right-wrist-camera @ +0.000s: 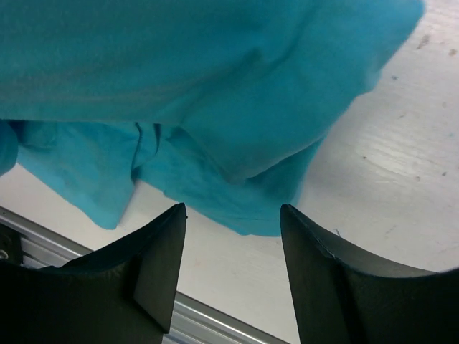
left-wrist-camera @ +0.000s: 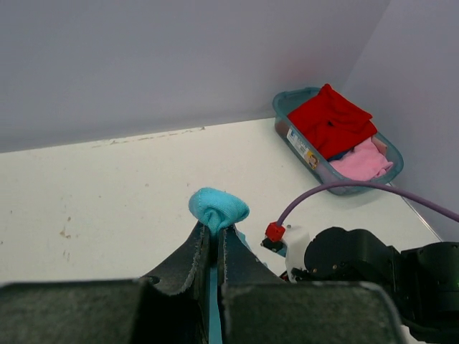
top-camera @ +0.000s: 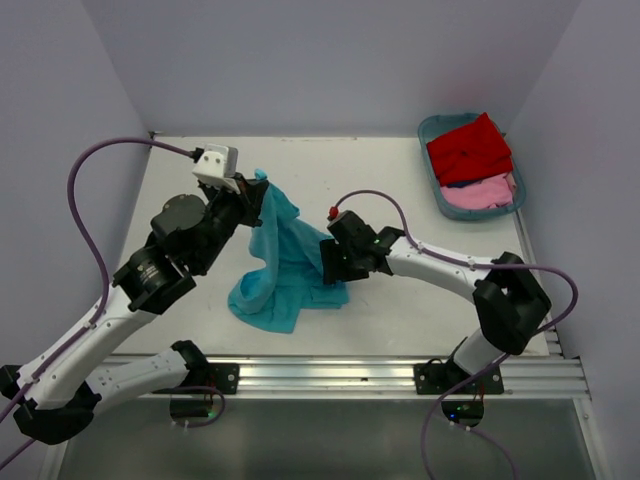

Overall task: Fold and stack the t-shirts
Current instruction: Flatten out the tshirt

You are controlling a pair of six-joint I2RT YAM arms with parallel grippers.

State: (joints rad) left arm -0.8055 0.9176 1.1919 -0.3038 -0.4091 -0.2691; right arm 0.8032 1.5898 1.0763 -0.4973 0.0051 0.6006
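Black fingers of the right pincer (right-wrist-camera: pixel 233 215) fill the foreground, standing apart with nothing between them. Any writing? Only a label (left-wrist-camera: pixel 301 145) on the side of the teal tub (left-wrist-camera: pixel 323 170), too small to read. The turquoise t-shirt (right-wrist-camera: pixel 215 93) hangs just past the right fingertips, its lower folds on the white tabletop (right-wrist-camera: pixel 401 158). The left pincer (left-wrist-camera: pixel 215 231) is clamped tight on that shirt, a bunch of cloth poking out above its tips. Back right, the red t-shirt (left-wrist-camera: pixel 333 118) and the pale pink t-shirt (left-wrist-camera: pixel 362 161) lie in the tub.

Part of pale pink t-shirt (top-camera: pixel 487 193) hidden under red t-shirt (top-camera: pixel 470 150)
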